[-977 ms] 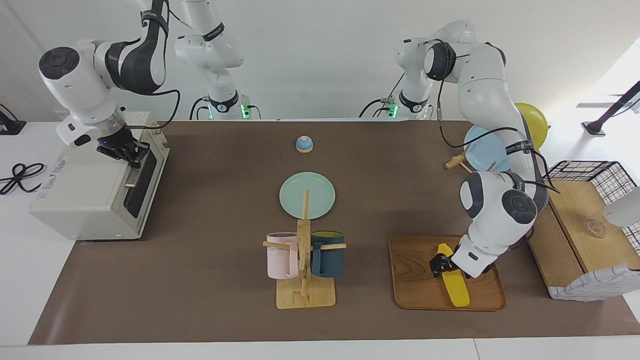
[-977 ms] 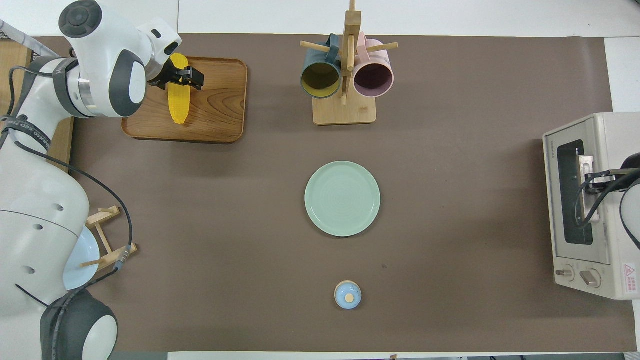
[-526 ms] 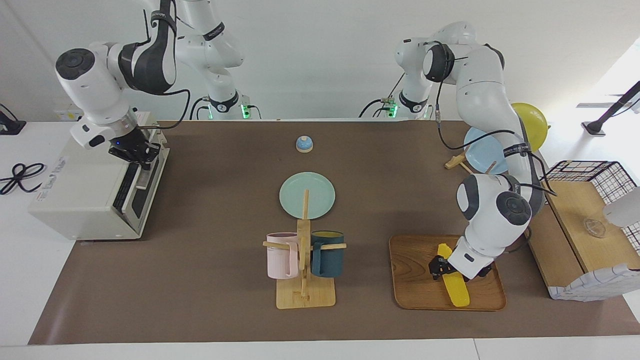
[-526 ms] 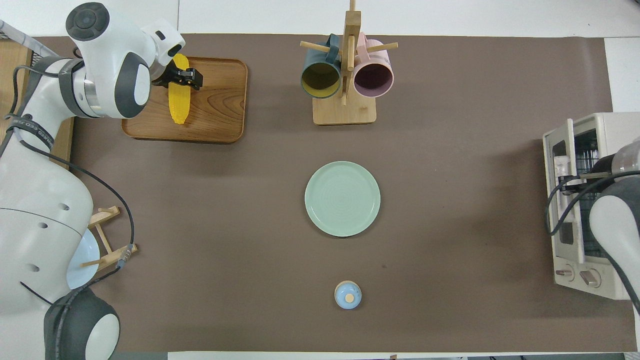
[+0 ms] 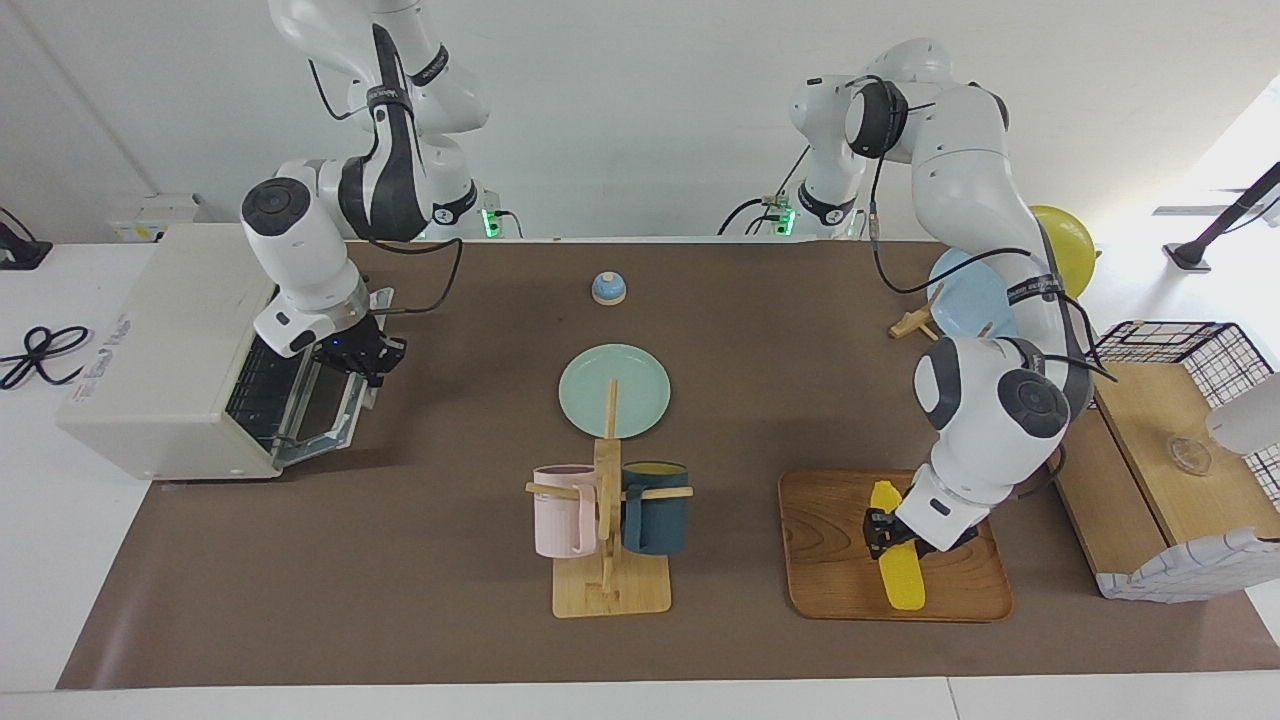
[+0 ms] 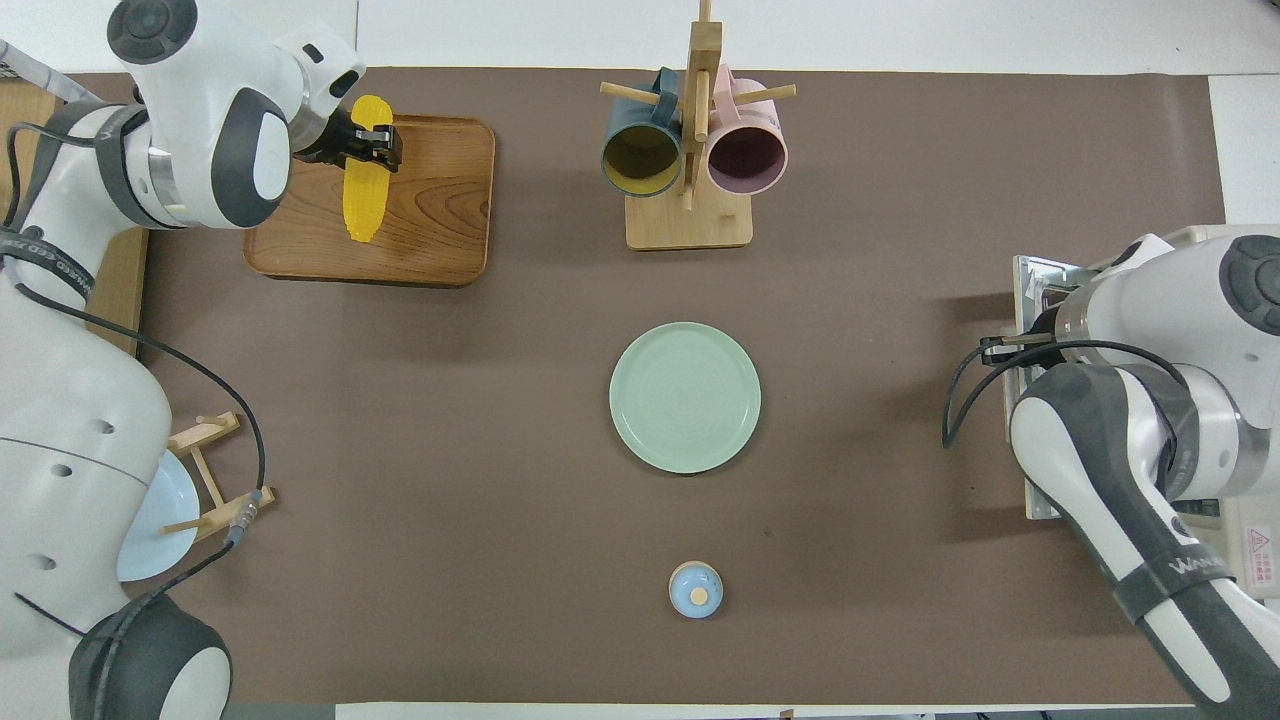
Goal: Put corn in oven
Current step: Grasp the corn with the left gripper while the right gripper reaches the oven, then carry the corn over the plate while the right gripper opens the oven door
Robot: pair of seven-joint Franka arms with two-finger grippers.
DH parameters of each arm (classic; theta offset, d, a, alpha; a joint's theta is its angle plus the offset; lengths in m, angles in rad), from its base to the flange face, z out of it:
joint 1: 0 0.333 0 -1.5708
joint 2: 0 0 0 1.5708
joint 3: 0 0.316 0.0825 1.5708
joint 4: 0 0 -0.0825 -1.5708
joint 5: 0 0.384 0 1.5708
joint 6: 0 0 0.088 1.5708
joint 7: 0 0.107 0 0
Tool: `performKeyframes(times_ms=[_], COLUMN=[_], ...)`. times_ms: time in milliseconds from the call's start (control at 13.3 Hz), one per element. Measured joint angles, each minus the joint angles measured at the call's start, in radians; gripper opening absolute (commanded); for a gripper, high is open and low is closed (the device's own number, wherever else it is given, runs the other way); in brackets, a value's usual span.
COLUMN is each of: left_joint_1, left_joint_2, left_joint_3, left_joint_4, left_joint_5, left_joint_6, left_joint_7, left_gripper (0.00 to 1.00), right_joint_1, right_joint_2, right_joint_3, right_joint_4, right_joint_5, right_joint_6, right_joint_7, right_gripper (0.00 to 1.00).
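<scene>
The corn [image 5: 897, 561] lies across the wooden tray [image 5: 826, 570], which sits at the left arm's end of the table, well apart from the oven [image 5: 165, 350] at the right arm's end. The left gripper [image 5: 882, 532] is down over the tray and its fingers are clenched across the cob near its middle; in the overhead view the black fingers [image 6: 377, 146] bracket the yellow body. The cob rests at or just above the tray surface; whether it is lifted clear cannot be told. The oven stands with its door [image 5: 330, 410] dropped open toward the middle of the table, the wire rack showing in the dark opening. The right gripper [image 5: 368, 362] sits at the door's outer edge, its fingers shut. Between the tray and the oven, near the middle of the table, a green plate [image 5: 614, 390] lies flat, and a wooden mug rack [image 5: 607, 540] with a pink mug [image 5: 562, 509] and a dark blue mug [image 5: 655, 505] stands farther from the robots than the plate. A small blue bell [image 5: 608, 288] sits nearer to the robots than the plate.
</scene>
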Motion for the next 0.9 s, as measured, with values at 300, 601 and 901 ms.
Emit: performKeyframes(times_ms=[300, 601, 901], left_joint_1=[-0.141, -0.388, -0.555], left_joint_2=[-0.291, -0.454, -0.462], left_joint_3=[-0.013, -0.015, -0.012], left_joint_4=[-0.239, -0.496, -0.667], left_joint_5=[-0.011, -0.020, -0.039], left_joint_6=[-0.100, -0.007, 0.247], left_joint_7=[-0.230, -0.486, -0.582], left_gripper=[0.00, 0.00, 0.00], right_joint_1=[0.018, 0.020, 0.064], right_joint_2=[0.074, 0.138, 0.138], right_joint_3=[0.000, -0.003, -0.004], right_joint_4=[-0.030, -0.027, 0.003], right_joint_5=[0.013, 0.043, 0.045], right_joint_6=[0.112, 0.186, 0.183], right_joint_7=[0.032, 0.039, 0.089], right_gripper=[0.00, 0.00, 0.00])
